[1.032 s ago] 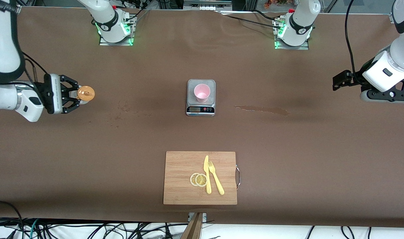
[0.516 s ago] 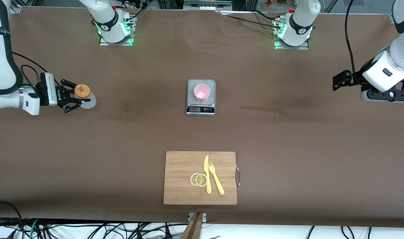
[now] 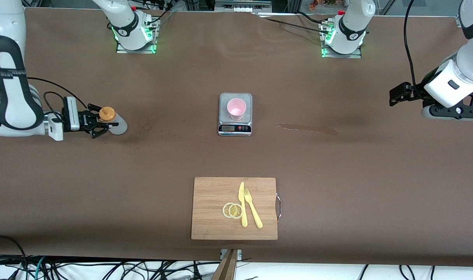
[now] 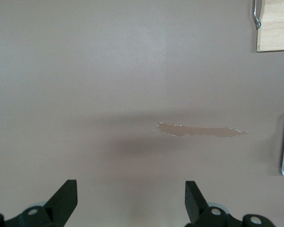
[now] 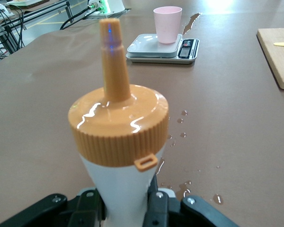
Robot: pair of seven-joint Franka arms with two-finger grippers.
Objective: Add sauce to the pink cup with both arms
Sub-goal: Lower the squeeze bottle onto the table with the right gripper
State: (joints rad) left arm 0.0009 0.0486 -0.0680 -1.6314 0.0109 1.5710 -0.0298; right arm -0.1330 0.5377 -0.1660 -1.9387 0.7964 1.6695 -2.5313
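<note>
The pink cup stands upright on a small scale in the middle of the table; it also shows in the right wrist view. My right gripper is shut on the sauce bottle low over the table at the right arm's end, well apart from the cup. In the right wrist view the sauce bottle fills the middle, orange nozzle up, with my right gripper clamped on its whitish body. My left gripper waits open and empty over the left arm's end; the left wrist view shows it above bare table.
A wooden cutting board with a yellow knife, fork and lemon slices lies nearer the front camera than the scale. A light streak marks the table between the scale and the left arm. Wet droplets lie by the bottle.
My right gripper has come down with the sauce bottle and moved a little toward the scale. The left arm has not moved.
</note>
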